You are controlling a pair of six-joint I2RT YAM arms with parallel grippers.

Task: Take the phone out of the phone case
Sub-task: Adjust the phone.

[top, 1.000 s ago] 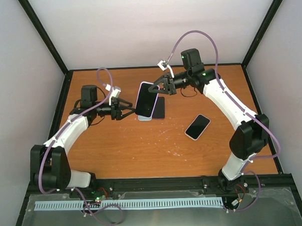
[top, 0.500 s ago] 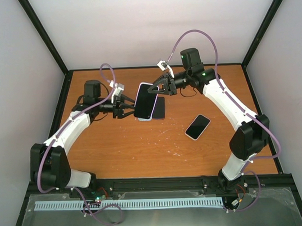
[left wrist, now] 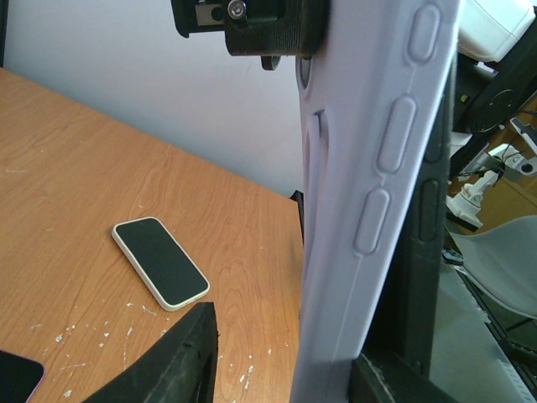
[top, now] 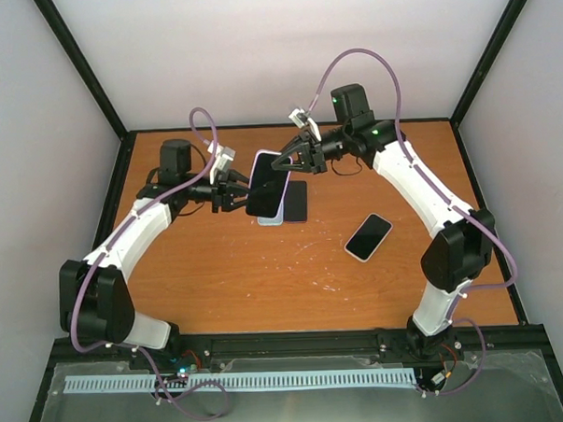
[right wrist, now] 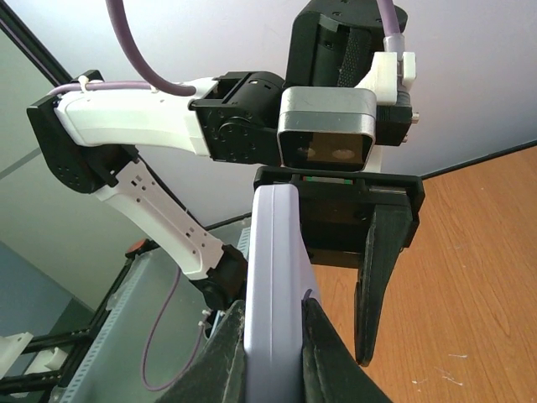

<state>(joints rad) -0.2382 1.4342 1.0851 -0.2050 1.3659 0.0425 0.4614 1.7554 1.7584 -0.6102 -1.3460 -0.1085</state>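
Note:
The phone (top: 266, 185) in its lavender case is held up on edge above the back-middle of the table, dark screen facing the top camera. My right gripper (top: 287, 161) is shut on the case's upper edge; in the right wrist view both fingers press the case (right wrist: 275, 277) at my right gripper (right wrist: 273, 336). My left gripper (top: 241, 189) is open at the case's lower left edge. In the left wrist view the case edge (left wrist: 377, 210), with its raised side buttons, lies against the right finger (left wrist: 403, 374). The left finger (left wrist: 180, 357) stands apart from it, across my left gripper (left wrist: 285, 369).
A second phone (top: 369, 236) in a cream case lies flat, screen up, right of centre, also visible as the cream phone (left wrist: 159, 262). A dark flat slab (top: 300, 201) lies on the wooden table (top: 266, 277) beneath the held phone. Black frame posts and pale walls border the table.
The left gripper has moved right and slightly up until its fingers straddle the case's edge. The right gripper has barely moved the phone.

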